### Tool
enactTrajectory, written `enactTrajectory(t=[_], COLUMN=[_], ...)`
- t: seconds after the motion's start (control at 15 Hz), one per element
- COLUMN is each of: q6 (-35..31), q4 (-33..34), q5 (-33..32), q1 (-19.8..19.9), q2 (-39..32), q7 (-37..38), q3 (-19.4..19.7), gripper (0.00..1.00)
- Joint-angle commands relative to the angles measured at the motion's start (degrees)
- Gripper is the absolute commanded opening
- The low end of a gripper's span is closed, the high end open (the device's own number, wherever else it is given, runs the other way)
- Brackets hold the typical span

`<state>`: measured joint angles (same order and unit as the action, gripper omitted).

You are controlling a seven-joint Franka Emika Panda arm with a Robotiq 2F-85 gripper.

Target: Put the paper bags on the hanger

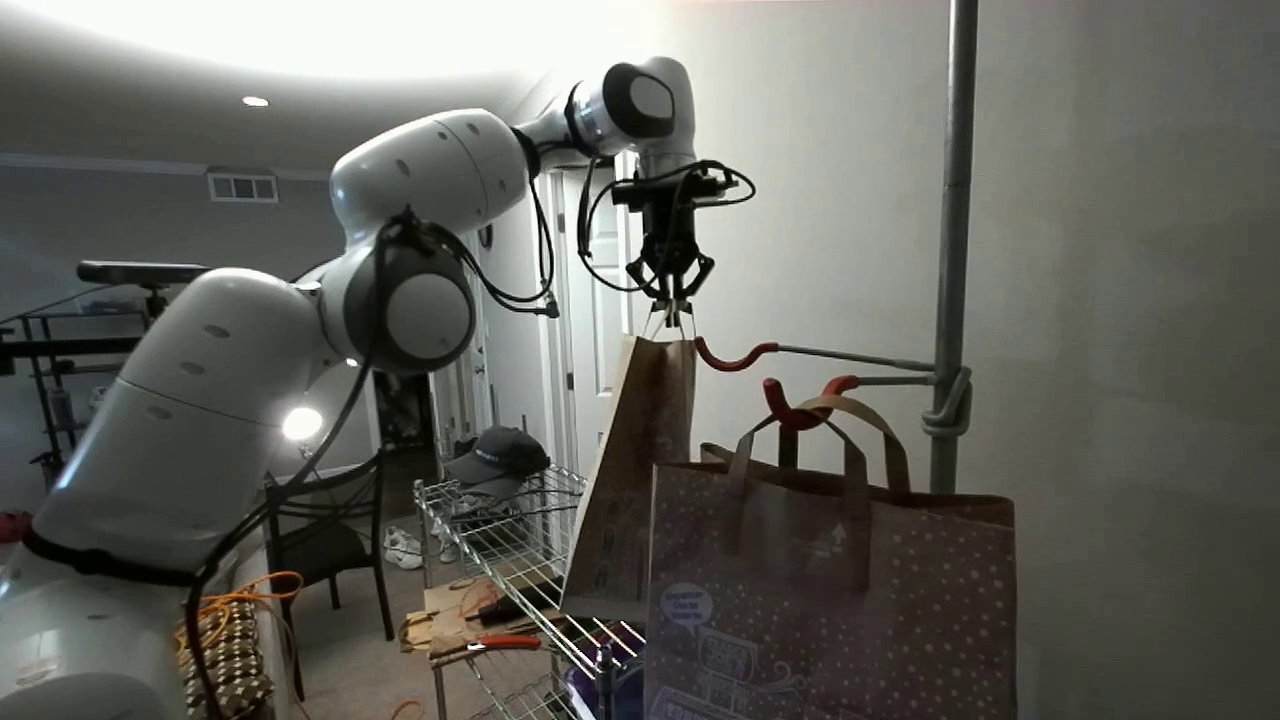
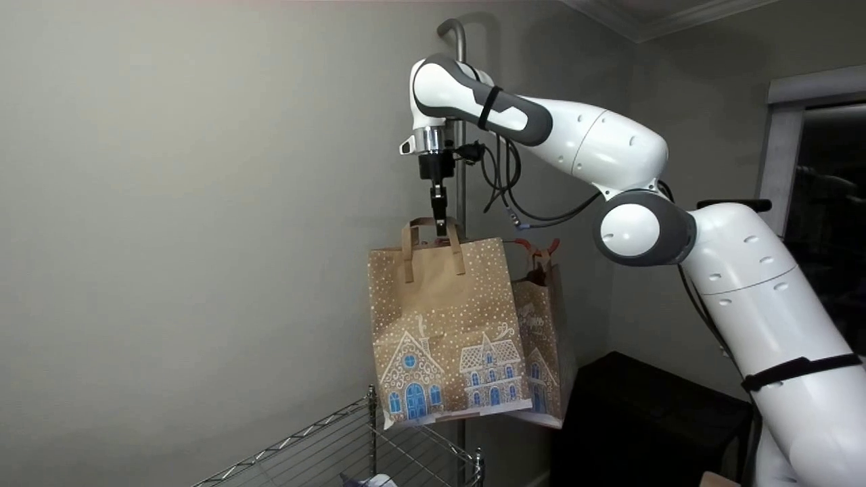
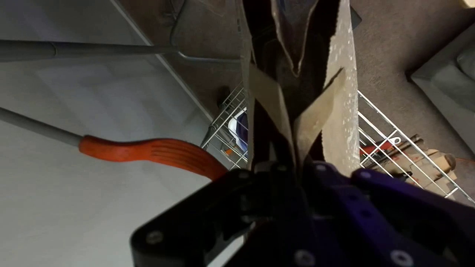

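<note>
My gripper (image 1: 672, 312) is shut on the loop handles of a brown paper bag (image 1: 640, 470), which hangs from it above the rack. This bag shows its printed side in an exterior view (image 2: 440, 297) and its open top in the wrist view (image 3: 339, 129). A second paper bag (image 1: 830, 620) hangs by its handles from one red prong of the hanger (image 1: 735, 362); it is partly hidden behind the held bag in an exterior view (image 2: 541, 325). The other prong has no bag on it; its tip lies close beside the held bag's top, and in the wrist view this prong (image 3: 156, 148) is left of the fingers.
The grey vertical pole (image 1: 957, 200) carries the hanger near the wall. A wire shelf rack (image 1: 520, 540) stands below the held bag, with a dark cap (image 1: 500, 455) on it. A black chair (image 1: 325, 540) stands behind. A black-covered block (image 2: 649, 412) is near the arm.
</note>
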<state>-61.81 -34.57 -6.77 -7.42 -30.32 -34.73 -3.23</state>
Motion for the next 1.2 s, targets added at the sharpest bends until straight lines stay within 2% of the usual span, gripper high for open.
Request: enactTrajectory(t=[0.0, 0.47, 0.8, 1.13], q6=[-1.13, -2.67, -0.90, 1.97], q4=[-2.85, -2.48, -2.28, -1.74], q5=[-0.81, -1.62, 1.65, 2.15], q1=[2.06, 2.31, 3.01, 3.46], q2=[1.86, 0.79, -0.62, -2.49], q7=[-3.89, -7.03, -2.87, 0.19], q3=[0.56, 0.68, 0.23, 0.53], gripper=[0.05, 0.05, 0.05, 0.05])
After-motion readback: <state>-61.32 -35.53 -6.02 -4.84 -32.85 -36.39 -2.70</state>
